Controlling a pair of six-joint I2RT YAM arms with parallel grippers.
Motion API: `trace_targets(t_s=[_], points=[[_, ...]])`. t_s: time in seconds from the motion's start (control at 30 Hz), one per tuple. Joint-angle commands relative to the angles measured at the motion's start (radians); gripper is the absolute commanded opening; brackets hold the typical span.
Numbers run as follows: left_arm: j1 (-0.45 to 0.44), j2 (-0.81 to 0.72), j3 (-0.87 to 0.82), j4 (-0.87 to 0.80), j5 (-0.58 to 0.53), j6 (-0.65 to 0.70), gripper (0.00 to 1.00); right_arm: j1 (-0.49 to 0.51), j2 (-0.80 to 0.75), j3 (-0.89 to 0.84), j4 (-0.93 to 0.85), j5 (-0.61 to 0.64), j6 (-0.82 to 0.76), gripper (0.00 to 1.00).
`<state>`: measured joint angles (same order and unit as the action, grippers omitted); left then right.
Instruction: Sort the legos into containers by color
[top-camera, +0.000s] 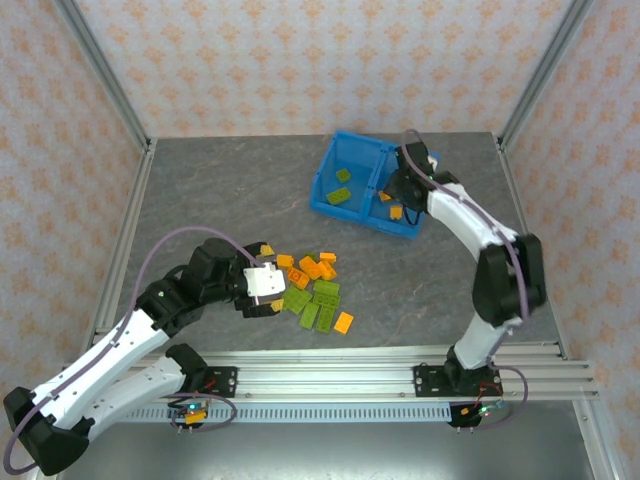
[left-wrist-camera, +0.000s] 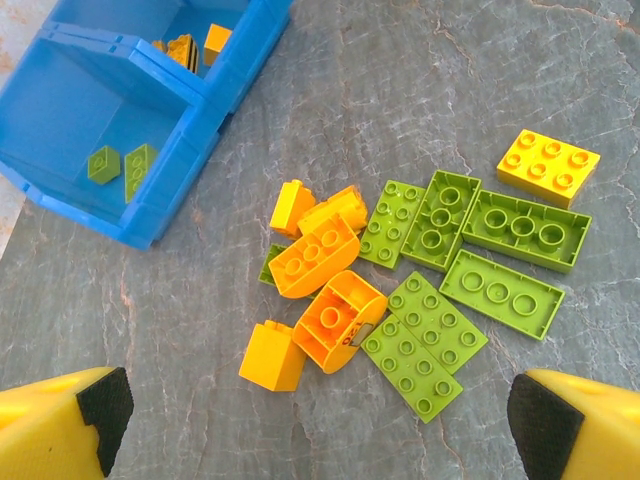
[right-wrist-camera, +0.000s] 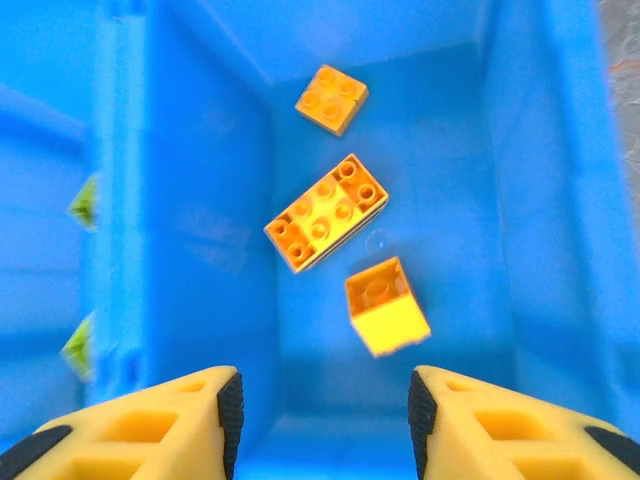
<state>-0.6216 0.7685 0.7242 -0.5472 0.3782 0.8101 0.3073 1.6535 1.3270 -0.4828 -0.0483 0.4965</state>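
Legos (left-wrist-camera: 330, 325) piled on worktop (left-wrist-camera: 450, 100), a few in bin (left-wrist-camera: 165, 205): likely light, stiff, slick, pinch across flat sides; left gripper (left-wrist-camera: 325, 412) jaws wide open, empty over pile, right gripper (right-wrist-camera: 325, 410) jaws partly open, empty over bin.

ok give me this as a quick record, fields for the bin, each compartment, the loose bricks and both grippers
bin: blue bin, two compartments, far right part of the table
left compartment: two green bricks
right compartment: three orange bricks
loose pile: orange and green mixed, on the table near the left arm
left gripper: open wide, above the pile, holding nothing
right gripper: open, above the right compartment, nothing between its fingers
sorting: not finished
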Motion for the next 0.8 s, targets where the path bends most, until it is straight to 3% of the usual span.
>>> trace_targets(t_s=[0.0,0.17,0.3,0.37,0.5,0.77], points=[[0.006,-0.003,-0.009,0.033,0.007,-0.003,1.0,0.072,-0.194,-0.139,-0.001,-0.067,0.033,0.5],[0.006,-0.003,-0.005,0.008,0.073,0.031,1.0,0.301,-0.416,-0.38,-0.038,-0.184,0.083,0.53],[0.007,0.009,-0.007,-0.004,0.112,0.062,1.0,0.464,-0.45,-0.479,-0.106,-0.299,0.202,0.56],[0.007,0.017,-0.005,-0.011,0.117,0.068,1.0,0.525,-0.444,-0.492,-0.124,-0.317,0.223,0.63],[0.006,0.024,-0.003,-0.016,0.128,0.067,1.0,0.578,-0.377,-0.499,-0.152,-0.385,0.204,0.76],[0.007,0.025,-0.012,-0.013,0.131,0.069,1.0,0.61,-0.219,-0.477,-0.155,-0.357,0.18,0.74]])
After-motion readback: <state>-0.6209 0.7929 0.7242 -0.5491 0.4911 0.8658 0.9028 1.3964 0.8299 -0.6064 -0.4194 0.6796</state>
